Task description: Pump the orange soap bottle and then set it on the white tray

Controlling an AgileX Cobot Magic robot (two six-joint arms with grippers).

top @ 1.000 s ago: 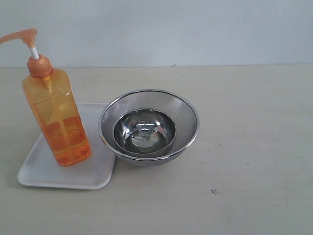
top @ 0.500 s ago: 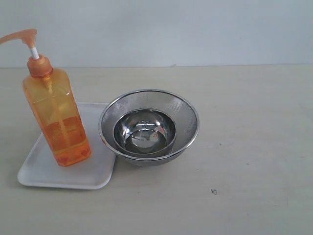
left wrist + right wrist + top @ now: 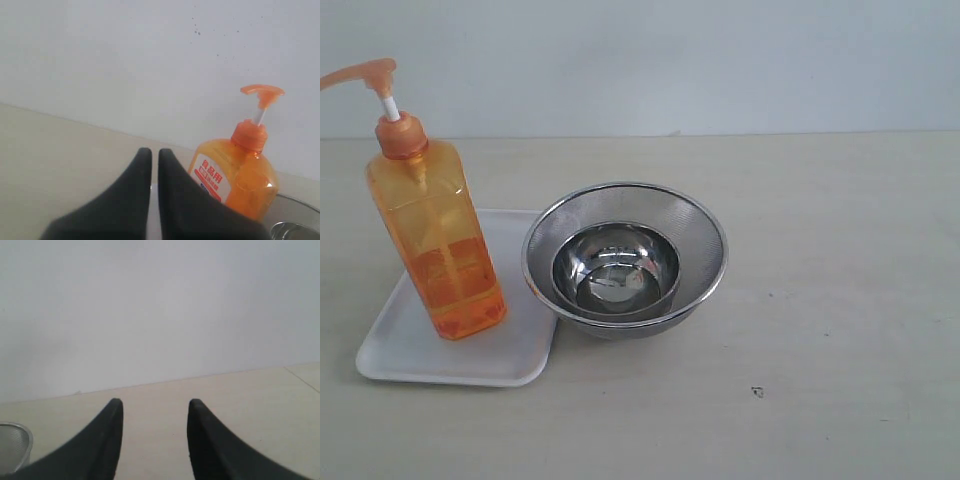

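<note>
Left wrist view: bottle [image 3: 235, 175] near end effector [image 3: 155, 152]

A plain pale wall [image 3: 720, 60] is rising behind a beige worktop [image 3: 840, 300], meeting it along 1 straight horizontal line. Soft, even light is falling across the matte surface, casting only faint shadows. 1 small dark speck [image 3: 757, 391] is sitting on the worktop, and tiny dark dots [image 3: 197, 33] are marking the wall.
</note>
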